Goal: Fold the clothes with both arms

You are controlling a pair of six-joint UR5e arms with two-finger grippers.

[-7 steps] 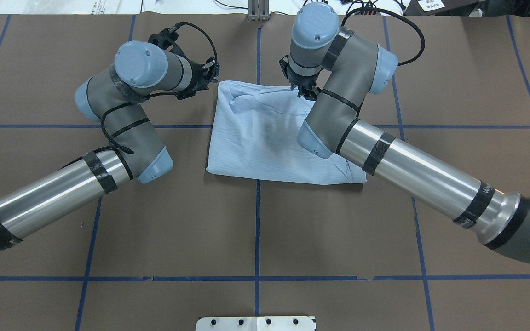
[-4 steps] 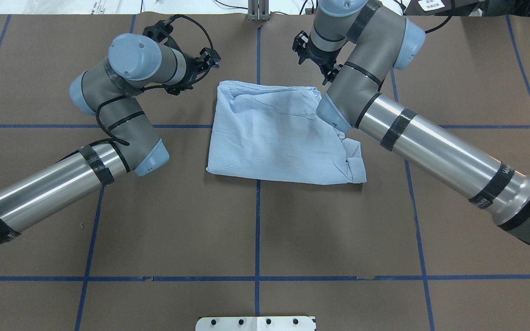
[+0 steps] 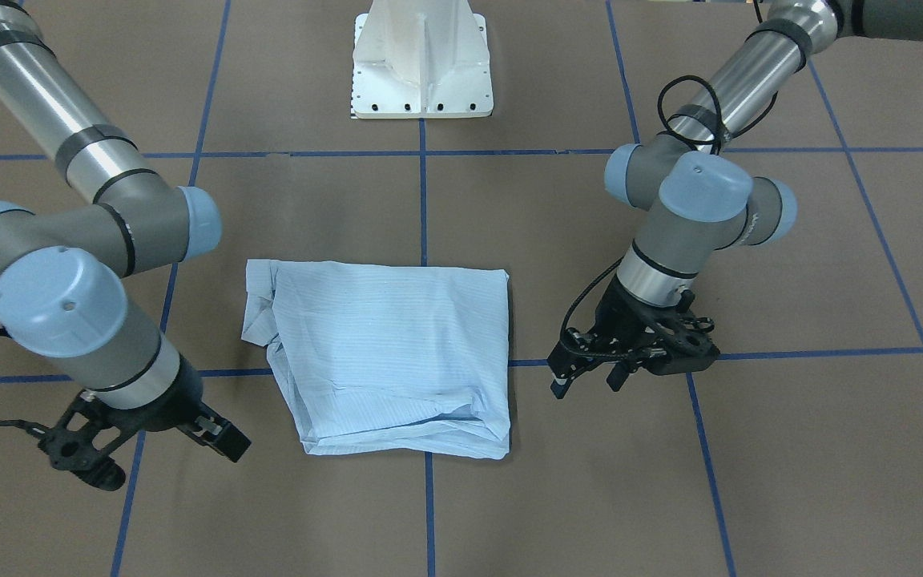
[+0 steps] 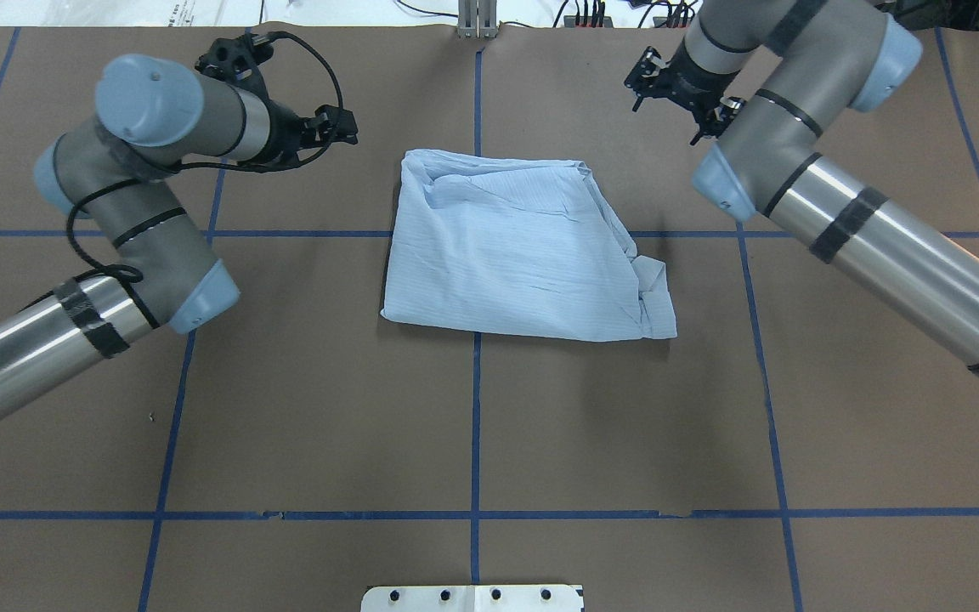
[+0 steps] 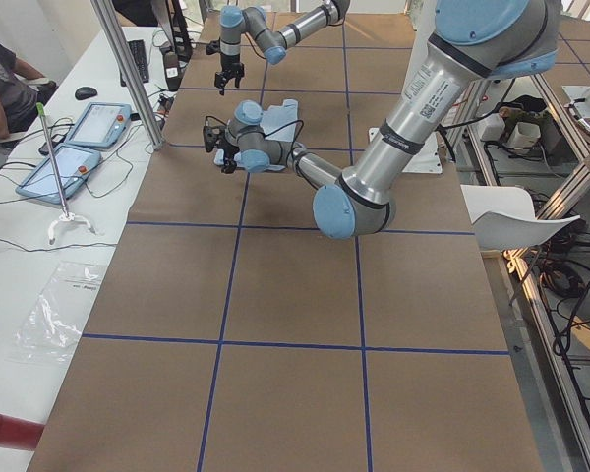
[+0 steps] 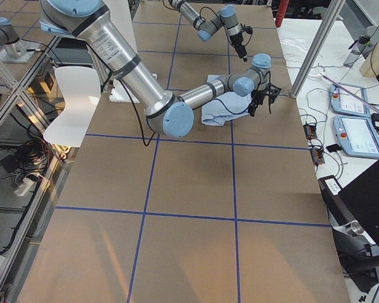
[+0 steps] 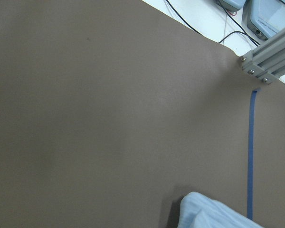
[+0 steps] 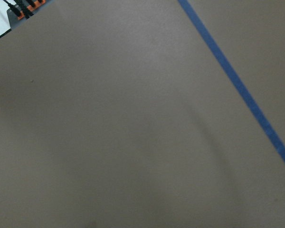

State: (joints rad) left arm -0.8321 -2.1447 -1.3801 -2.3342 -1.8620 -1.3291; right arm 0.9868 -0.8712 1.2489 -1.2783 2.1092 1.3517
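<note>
Shirt (image 3: 389, 353): folded flat, between both claws, touching neither.
Left claw (image 3: 586, 378): beside shirt, spread wide, empty.
Right claw (image 3: 225, 439): beside shirt, spread, empty.

Beneath the left pincer (image 3: 586, 383) and the right pincer (image 4: 672, 106), brown table cover (image 4: 302, 408) gridded with blue tape lines (image 4: 475, 425). Behind and between them, white pedestal base (image 3: 421, 64). Just beyond the left pincer, aluminium post (image 7: 270, 59); farther out, white side table (image 5: 20, 256) bearing two tablets (image 5: 98, 123), seated person (image 5: 5, 84) alongside.
</note>
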